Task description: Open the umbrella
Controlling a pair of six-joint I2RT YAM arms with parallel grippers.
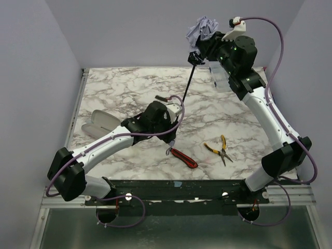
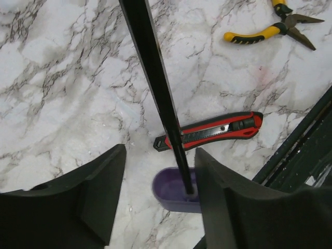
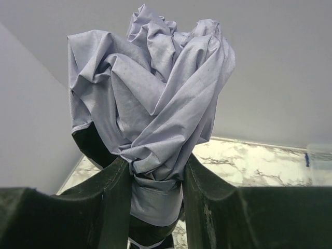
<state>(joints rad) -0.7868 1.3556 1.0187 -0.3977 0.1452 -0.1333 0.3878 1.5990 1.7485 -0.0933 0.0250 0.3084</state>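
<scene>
The umbrella (image 1: 202, 28) hangs slanted above the table, its pale lavender fabric bunched at the top with black lining showing. My right gripper (image 3: 155, 166) is shut on the folded fabric (image 3: 155, 104) near the back wall. The thin black shaft (image 1: 188, 88) runs down to the stubby lavender handle (image 2: 174, 194). My left gripper (image 2: 161, 168) stands open around that handle. The handle rests against the right finger (image 2: 223, 197), and a gap separates it from the left finger (image 2: 101, 192).
A red and black utility knife (image 2: 212, 129) lies on the marble just beyond the handle. Yellow-handled pliers (image 1: 219, 148) lie to its right. A clear plastic box (image 1: 220, 78) stands at the back right, a white object (image 1: 98, 122) at the left. The table's dark front edge (image 2: 301, 140) is close.
</scene>
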